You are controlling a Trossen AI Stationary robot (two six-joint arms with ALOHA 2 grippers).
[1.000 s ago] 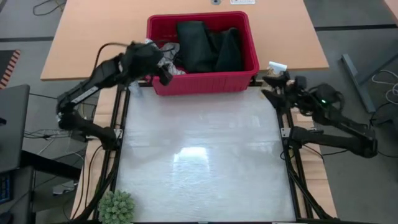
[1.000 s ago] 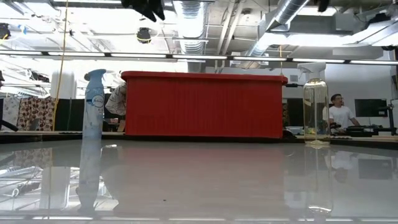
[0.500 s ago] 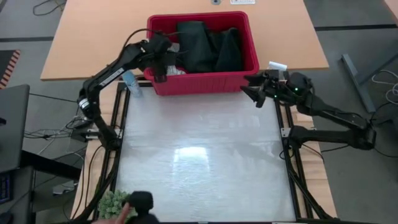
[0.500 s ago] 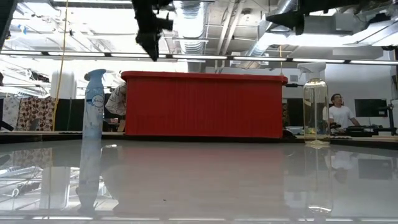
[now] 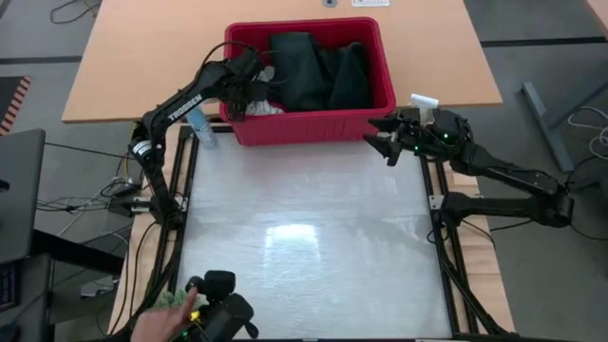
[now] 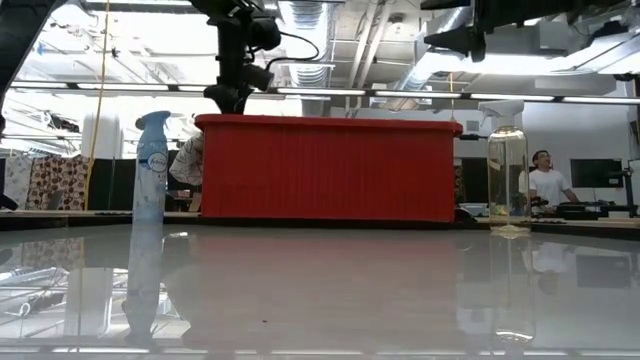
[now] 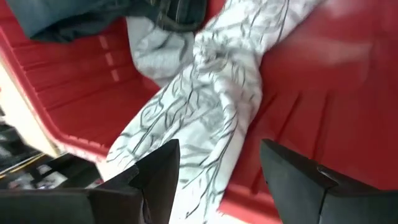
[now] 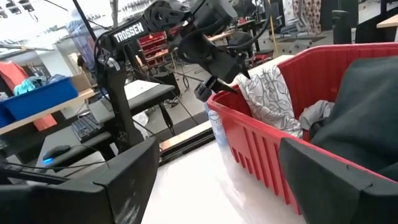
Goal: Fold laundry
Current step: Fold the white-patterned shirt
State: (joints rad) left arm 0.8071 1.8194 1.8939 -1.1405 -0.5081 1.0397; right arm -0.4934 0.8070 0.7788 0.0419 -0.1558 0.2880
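Left gripper (image 5: pixel 249 90) is hanging jaws apart over the left end of the red basket (image 5: pixel 313 125), fingers (image 7: pixel 158 177) straddling the white leaf-print cloth (image 7: pixel 211 118) just above it, gripping nothing. That cloth is draping over the basket wall beside a small grey cloth (image 7: pixel 152 53); dark jeans (image 5: pixel 318 71) are filling the rest of the basket. Right gripper (image 5: pixel 383 147) is hovering wide open and empty off the basket's right front corner. "TROSSEN" is reading on the left arm (image 8: pixel 129 32), which is arching up and angling down into the basket.
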